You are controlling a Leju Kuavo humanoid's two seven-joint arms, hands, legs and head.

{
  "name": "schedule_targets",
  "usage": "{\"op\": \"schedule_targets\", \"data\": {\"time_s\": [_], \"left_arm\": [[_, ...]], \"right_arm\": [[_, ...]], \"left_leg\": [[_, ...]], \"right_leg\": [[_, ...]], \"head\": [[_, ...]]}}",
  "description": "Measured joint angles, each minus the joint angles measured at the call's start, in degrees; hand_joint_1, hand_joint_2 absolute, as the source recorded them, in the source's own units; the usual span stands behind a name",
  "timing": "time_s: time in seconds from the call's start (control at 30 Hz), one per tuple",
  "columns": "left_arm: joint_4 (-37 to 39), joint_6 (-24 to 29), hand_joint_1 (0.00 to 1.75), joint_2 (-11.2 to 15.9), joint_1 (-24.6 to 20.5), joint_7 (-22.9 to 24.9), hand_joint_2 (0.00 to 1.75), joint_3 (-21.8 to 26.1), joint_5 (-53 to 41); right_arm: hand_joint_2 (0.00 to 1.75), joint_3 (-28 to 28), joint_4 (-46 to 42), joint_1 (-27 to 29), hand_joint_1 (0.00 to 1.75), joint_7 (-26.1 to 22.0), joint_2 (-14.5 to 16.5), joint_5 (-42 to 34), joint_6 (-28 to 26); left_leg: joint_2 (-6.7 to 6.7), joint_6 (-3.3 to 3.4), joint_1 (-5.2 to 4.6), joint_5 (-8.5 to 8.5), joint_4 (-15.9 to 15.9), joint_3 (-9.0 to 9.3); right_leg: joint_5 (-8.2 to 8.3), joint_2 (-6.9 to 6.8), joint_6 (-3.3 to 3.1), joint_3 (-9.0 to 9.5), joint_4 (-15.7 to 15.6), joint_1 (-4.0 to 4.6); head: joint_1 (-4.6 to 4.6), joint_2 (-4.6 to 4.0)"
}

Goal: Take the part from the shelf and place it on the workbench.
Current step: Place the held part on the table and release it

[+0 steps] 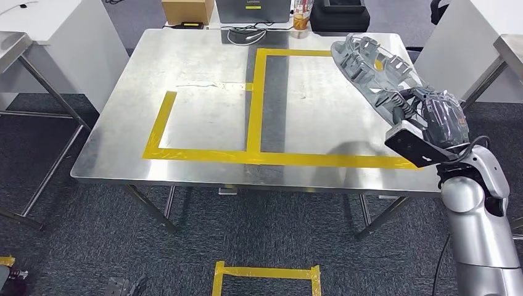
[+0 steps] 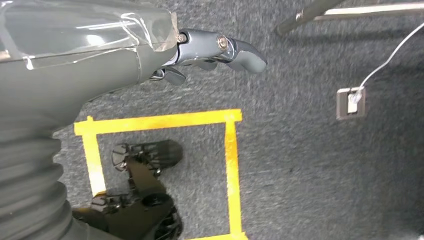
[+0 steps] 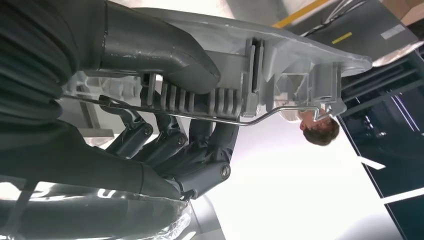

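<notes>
Right hand (image 1: 435,114) gripped the grey ribbed plastic part (image 1: 370,68), held tilted over the steel workbench (image 1: 203,117) with yellow tape outlines. Left hand (image 2: 215,50) hung empty, fingers loosely apart.

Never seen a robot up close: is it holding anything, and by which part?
Yes. The right hand grips the grey plastic part by its near end, above the workbench. The left hand holds nothing.
</notes>
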Motion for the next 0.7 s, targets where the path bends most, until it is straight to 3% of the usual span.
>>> {"op": "schedule_targets", "data": {"time_s": [0.07, 0.13, 0.17, 0.2, 0.23, 0.3, 0.37, 0.43, 0.5, 0.57, 0.63, 0.7], "left_arm": [[0.05, -0.21, 0.00, 0.05, -0.13, -0.39, 1.75, -0.10, 0.63], [0.10, -0.40, 0.00, 0.07, -0.20, -0.52, 1.75, -0.17, 1.03], [0.10, -0.52, 0.00, 0.04, -0.19, -0.54, 1.75, -0.19, 1.19], [0.11, -0.64, 0.00, 0.01, -0.16, -0.55, 1.75, -0.22, 1.31], [0.11, -0.74, 0.00, -0.02, -0.14, -0.55, 1.75, -0.26, 1.40], [0.11, -0.84, 0.00, -0.03, -0.12, -0.55, 1.75, -0.44, 1.49], [0.08, -0.86, 0.00, -0.02, -0.10, -0.53, 1.75, -0.59, 1.52], [0.04, -0.85, 0.00, 0.00, 0.03, -0.49, 1.75, -0.63, 1.54], [-0.07, -0.80, 0.00, 0.11, 0.15, -0.46, 1.75, -0.67, 1.54], [-0.19, -0.75, 0.00, 0.22, 0.16, -0.44, 1.75, -0.73, 1.54], [-0.22, -0.50, 0.00, 0.27, 0.18, -0.28, 0.87, -0.75, 1.61], [-0.22, -0.03, 0.00, 0.26, 0.21, -0.01, 0.00, -0.73, 1.87]], "right_arm": [[1.75, -0.22, -0.12, 0.12, 1.75, 0.12, -0.02, 0.06, 0.28], [1.75, -0.33, 0.05, 0.22, 1.75, 0.37, 0.00, 0.09, 0.76], [1.75, -0.35, 0.19, 0.33, 1.75, 0.54, 0.00, 0.11, 0.98], [1.75, -0.34, 0.38, 0.44, 1.75, 0.76, 0.02, 0.20, 1.16], [1.75, -0.33, 0.57, 0.52, 1.75, 0.99, 0.01, 0.31, 1.31], [1.75, -0.33, 0.95, 0.55, 1.75, 1.42, -0.01, 0.63, 1.49], [1.75, -0.31, 1.31, 0.46, 1.75, 1.67, 0.01, 0.96, 1.51], [0.87, -0.24, 1.63, 0.27, 0.87, 1.84, 0.05, 1.30, 1.51], [0.00, -0.15, 1.95, -0.16, 0.00, 1.93, 0.11, 1.51, 1.51], [0.00, -0.08, 2.17, -0.79, 0.00, 1.96, 0.22, 1.57, 1.51], [0.00, 0.06, 2.30, -1.34, 0.00, 1.90, 0.39, 1.61, 1.50], [0.00, 0.22, 2.46, -1.58, 0.00, 1.87, 0.56, 1.65, 1.49]], "left_leg": [[-0.06, 0.61, -0.05, -0.01, -1.36, 1.23], [-0.16, 1.29, -0.38, -0.37, -1.60, 1.64], [-0.26, 1.54, -0.57, -0.62, -1.52, 1.71], [-0.42, 1.70, -0.73, -0.91, -1.36, 1.80], [-0.62, 1.74, -0.82, -1.22, -1.09, 1.89], [-1.04, 1.58, -0.93, -2.08, -0.09, 1.93], [-1.29, 1.18, -1.19, -3.04, 1.28, 1.51], [-1.35, 0.87, -1.40, -3.57, 1.99, 1.18], [-1.29, 0.52, -1.36, -4.06, 2.43, 1.00], [-1.05, -0.43, -1.00, -6.11, 5.71, -0.41], [-0.68, -1.59, -0.13, -9.41, 13.03, -3.85], [-0.35, -2.28, 0.71, -10.72, 18.26, -6.68]], "right_leg": [[-1.72, -0.19, -0.41, -1.95, 3.85, 0.17], [-4.25, -0.26, -1.14, -7.04, 12.23, 0.36], [-4.86, -0.25, -1.20, -9.55, 15.58, 0.52], [-4.45, -0.25, -0.99, -11.15, 16.94, 0.66], [-2.98, -0.26, -0.57, -11.55, 15.87, 0.79], [1.70, -0.37, 0.18, -9.53, 8.35, 0.89], [4.57, -0.50, -0.19, -7.39, 2.64, 1.03], [4.89, -0.49, -0.99, -6.94, 1.89, 1.23], [4.89, -0.44, -1.47, -6.75, 1.85, 0.71], [4.81, -0.44, -1.91, -6.35, 1.73, 0.12], [4.63, -0.44, -2.16, -6.07, 1.73, 0.09], [4.45, -0.42, -2.17, -5.85, 1.74, 0.04]], "head": [[0.19, 0.00], [0.25, 0.00], [0.25, 0.00], [0.24, 0.00], [0.25, 0.00], [0.29, 0.00], [0.26, 0.00], [0.20, 0.00], [0.23, 0.00], [0.01, 0.00], [-0.25, 0.00], [-0.25, 0.00]]}}
